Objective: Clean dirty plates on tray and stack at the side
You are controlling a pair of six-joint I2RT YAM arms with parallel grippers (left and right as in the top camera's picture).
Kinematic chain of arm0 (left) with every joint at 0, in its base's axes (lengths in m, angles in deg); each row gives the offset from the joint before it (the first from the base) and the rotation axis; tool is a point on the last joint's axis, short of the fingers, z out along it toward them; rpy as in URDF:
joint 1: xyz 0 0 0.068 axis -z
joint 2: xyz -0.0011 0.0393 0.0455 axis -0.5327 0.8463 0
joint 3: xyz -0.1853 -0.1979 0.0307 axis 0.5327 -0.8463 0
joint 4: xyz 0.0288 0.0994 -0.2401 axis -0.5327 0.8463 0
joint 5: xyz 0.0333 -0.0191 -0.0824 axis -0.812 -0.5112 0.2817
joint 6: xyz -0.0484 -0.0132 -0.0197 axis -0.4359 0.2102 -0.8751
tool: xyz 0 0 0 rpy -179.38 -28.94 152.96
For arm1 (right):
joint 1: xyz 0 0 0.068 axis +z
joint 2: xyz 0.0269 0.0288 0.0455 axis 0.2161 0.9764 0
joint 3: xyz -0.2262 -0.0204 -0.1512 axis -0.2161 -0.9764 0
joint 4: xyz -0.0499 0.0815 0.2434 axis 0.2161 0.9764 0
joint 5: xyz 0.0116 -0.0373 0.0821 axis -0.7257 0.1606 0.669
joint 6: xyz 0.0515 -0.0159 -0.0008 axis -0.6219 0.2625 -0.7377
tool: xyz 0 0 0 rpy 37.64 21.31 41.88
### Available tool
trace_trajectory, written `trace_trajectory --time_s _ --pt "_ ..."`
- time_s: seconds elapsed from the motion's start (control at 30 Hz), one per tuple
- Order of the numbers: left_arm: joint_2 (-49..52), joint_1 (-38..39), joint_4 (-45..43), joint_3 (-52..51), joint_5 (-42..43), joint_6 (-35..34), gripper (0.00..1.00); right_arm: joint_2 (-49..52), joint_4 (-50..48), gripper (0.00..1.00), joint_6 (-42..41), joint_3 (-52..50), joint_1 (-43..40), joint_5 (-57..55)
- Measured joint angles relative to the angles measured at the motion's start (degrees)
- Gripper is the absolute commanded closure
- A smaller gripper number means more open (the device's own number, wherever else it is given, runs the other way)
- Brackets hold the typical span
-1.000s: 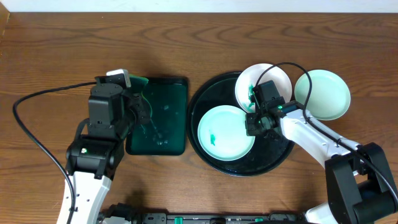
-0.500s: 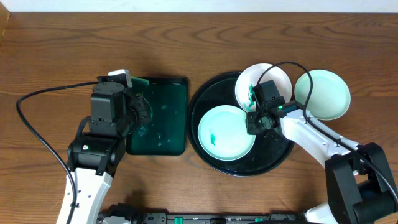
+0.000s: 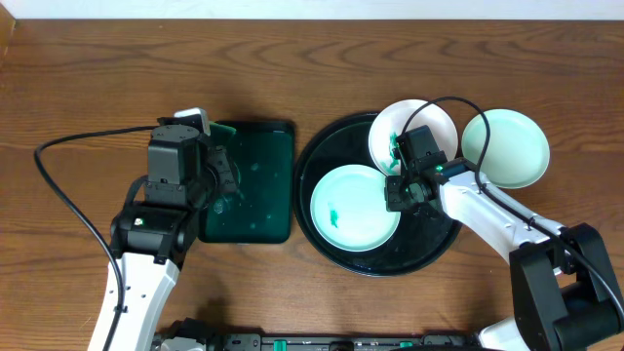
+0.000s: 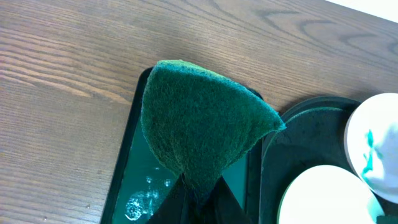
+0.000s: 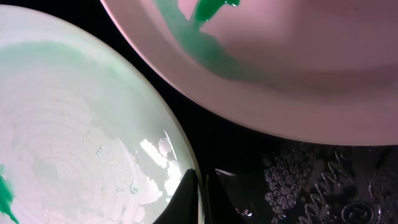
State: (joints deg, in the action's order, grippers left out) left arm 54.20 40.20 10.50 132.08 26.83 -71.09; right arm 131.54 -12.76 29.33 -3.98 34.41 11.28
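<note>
A round black tray holds a pale mint plate with a green smear and a white plate with green smears, propped on the tray's far rim. A second mint plate lies on the table to the right of the tray. My right gripper is shut on the right rim of the mint plate in the tray; the white plate shows above it. My left gripper is shut on a green sponge held above a dark green rectangular tray.
The dark green rectangular tray has wet foam on its floor and sits just left of the black tray. Cables run from both arms across the wooden table.
My left arm has come down a little with the sponge over the green tray. The right arm and the plates have not moved.
</note>
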Motion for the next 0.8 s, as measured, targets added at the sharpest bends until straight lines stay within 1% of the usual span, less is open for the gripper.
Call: trace_trajectory --time_s 0.17,0.23,0.3,0.33,0.4,0.43,0.8 --pt "0.4 0.0 0.2 0.0 0.0 0.2 0.93 0.0 0.0 0.96 0.0 0.0 0.0 0.0" --pt "0.8 0.0 0.2 0.0 0.0 0.4 0.93 0.0 -0.1 0.89 -0.2 0.0 0.0 0.0" --pt "1.2 0.0 0.2 0.0 0.0 0.4 0.93 0.0 -0.2 0.87 -0.2 0.0 0.0 -0.2" --pt "1.3 0.0 0.2 0.0 0.0 0.4 0.93 0.0 -0.2 0.88 -0.2 0.0 0.0 -0.2" --pt "1.7 0.0 0.3 0.0 0.0 0.4 0.93 0.0 -0.2 0.98 -0.1 0.0 0.0 -0.2" --pt "1.8 0.0 0.3 0.0 0.0 0.4 0.93 0.0 -0.2 0.99 0.0 0.0 0.0 -0.2" --pt "1.8 0.0 0.5 0.0 0.0 0.4 0.93 0.0 -0.2 0.99 0.0 0.0 0.0 0.0"
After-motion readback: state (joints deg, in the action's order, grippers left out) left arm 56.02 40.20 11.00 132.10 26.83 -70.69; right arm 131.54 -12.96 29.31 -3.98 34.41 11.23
